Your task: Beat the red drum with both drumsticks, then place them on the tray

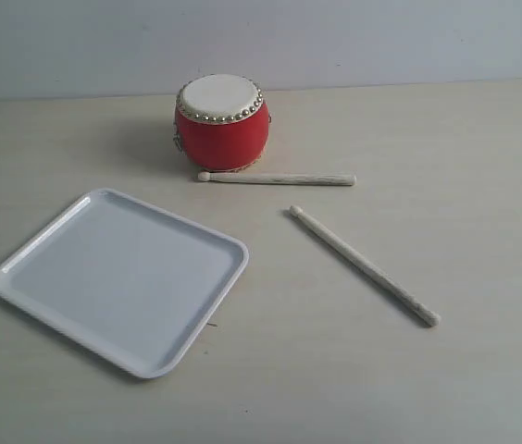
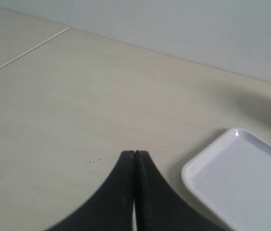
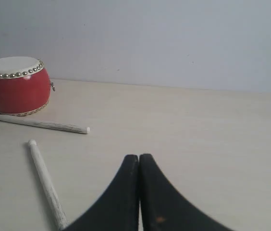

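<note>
The red drum (image 1: 222, 122) stands upright at the back of the table, also seen in the right wrist view (image 3: 15, 85). One drumstick (image 1: 277, 178) lies flat just in front of it (image 3: 39, 124). The second drumstick (image 1: 365, 265) lies diagonally further right (image 3: 45, 185). The white tray (image 1: 122, 277) rests at the front left; its corner (image 2: 236, 183) shows beside my left gripper (image 2: 134, 153), which is shut and holds nothing. My right gripper (image 3: 139, 157) is shut too, holding nothing, apart from the diagonal stick. Neither gripper appears in the exterior view.
A pale wall (image 1: 335, 37) runs behind the beige table (image 1: 446, 166). A seam in the table surface (image 2: 25, 52) shows in the left wrist view.
</note>
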